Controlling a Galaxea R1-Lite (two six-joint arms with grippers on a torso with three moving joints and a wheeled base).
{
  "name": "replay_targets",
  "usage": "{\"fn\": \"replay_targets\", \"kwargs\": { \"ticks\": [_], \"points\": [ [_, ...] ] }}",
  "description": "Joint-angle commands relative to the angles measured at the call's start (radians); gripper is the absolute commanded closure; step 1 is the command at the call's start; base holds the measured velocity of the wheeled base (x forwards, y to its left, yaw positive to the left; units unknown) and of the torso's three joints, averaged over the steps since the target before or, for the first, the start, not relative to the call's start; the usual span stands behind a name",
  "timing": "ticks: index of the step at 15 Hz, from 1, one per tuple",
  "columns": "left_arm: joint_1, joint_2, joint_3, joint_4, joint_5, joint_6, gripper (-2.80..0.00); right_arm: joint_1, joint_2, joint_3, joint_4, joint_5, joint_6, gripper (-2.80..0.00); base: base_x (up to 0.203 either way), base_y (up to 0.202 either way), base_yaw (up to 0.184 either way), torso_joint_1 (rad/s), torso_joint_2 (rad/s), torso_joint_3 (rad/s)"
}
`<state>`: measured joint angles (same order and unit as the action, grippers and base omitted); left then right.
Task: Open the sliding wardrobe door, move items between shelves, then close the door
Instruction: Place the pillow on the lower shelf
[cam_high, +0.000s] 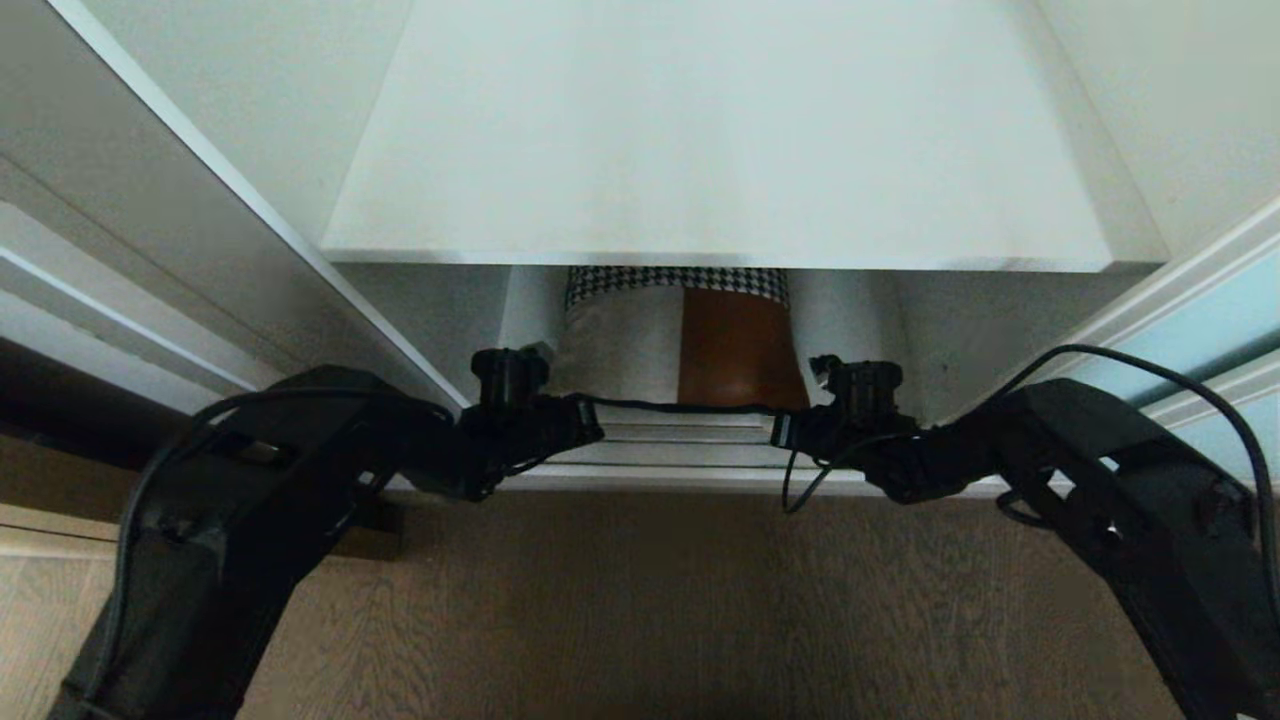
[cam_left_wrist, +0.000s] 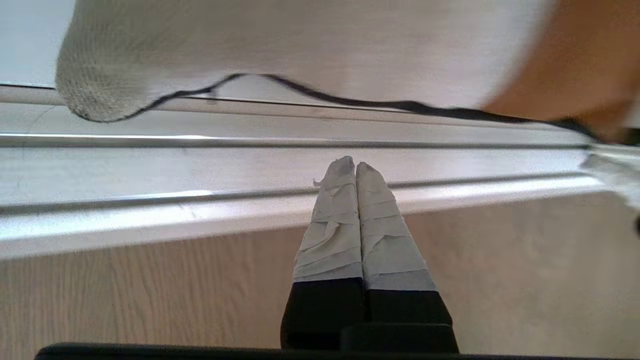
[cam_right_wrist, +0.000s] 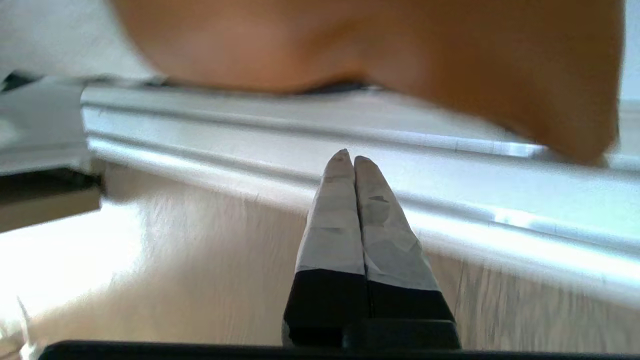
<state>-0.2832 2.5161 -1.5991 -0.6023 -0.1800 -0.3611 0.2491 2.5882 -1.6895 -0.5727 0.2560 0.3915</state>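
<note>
A: How are the two arms posed?

B: Both black arms are seen reaching forward and low from the picture's bottom corners, elbows bent outward, wrists turned in toward each other. The left gripper (cam_high: 575, 418) and the right gripper (cam_high: 790, 428) are held at about the same height, just above the silver-white metal floor track (cam_high: 690, 452) of the wardrobe.

A: And the fingers?

B: On each gripper the white-taped fingers (cam_left_wrist: 357, 210) are pressed together, tip to tip, with nothing pinched between them; the same is shown for the right pair (cam_right_wrist: 352, 205).

A: Where is the task's item found?

B: The square patchwork cushion (cam_high: 680, 335), with cream fabric, a rust-brown leather panel, a black-and-white houndstooth strip and black piping, is seen between the two grippers and just beyond them, on the wardrobe's lowest level. Its cream corner (cam_left_wrist: 100, 95) lies ahead of the left fingertips, its brown panel (cam_right_wrist: 375, 55) ahead of the right ones. Whether it is touched by either gripper cannot be told.

A: What lies above?

B: A plain white flat shelf board (cam_high: 720, 140) spans the interior over the cushion. Outward of the right arm, the frosted pale-blue glass sliding door (cam_high: 1200, 330) is visible. Pale wood flooring (cam_high: 640, 600) lies beneath both arms.
</note>
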Motion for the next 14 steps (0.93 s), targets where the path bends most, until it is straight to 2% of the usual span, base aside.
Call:
{"fn": "replay_targets", "kwargs": {
  "ticks": [1, 4, 8, 10, 11, 14],
  "points": [
    [-0.015, -0.13, 0.096, -0.005, 0.0, -0.002, 0.0, 0.005, -0.145, 0.182, -0.061, 0.001, 0.001, 0.0, 0.0, 0.0, 0.0, 0.0, 0.0, 0.0],
    [-0.051, -0.242, 0.257, -0.007, 0.043, -0.005, 0.0, 0.019, -0.296, 0.417, -0.133, -0.001, 0.002, 0.0, 0.0, 0.0, 0.0, 0.0, 0.0, 0.0],
    [-0.093, -0.461, 0.441, 0.001, 0.123, -0.04, 0.0, 0.055, -0.554, 0.727, -0.19, -0.005, 0.003, 0.0, 0.0, 0.0, 0.0, 0.0, 0.0, 0.0],
    [-0.107, -0.595, 0.522, 0.008, 0.152, -0.032, 0.0, 0.078, -0.698, 0.851, -0.196, -0.038, 0.002, 0.0, 0.0, 0.0, 0.0, 0.0, 0.0, 0.0],
    [-0.116, -0.662, 0.56, 0.021, 0.185, -0.016, 0.0, 0.092, -0.765, 0.914, -0.199, -0.081, 0.002, 0.0, 0.0, 0.0, 0.0, 0.0, 0.0, 0.0],
    [-0.134, -0.83, 0.692, 0.053, 0.377, 0.097, 0.0, 0.143, -0.976, 1.063, -0.199, -0.22, 0.001, 0.0, 0.0, 0.0, 0.0, 0.0, 0.0, 0.0]
  ]
}}
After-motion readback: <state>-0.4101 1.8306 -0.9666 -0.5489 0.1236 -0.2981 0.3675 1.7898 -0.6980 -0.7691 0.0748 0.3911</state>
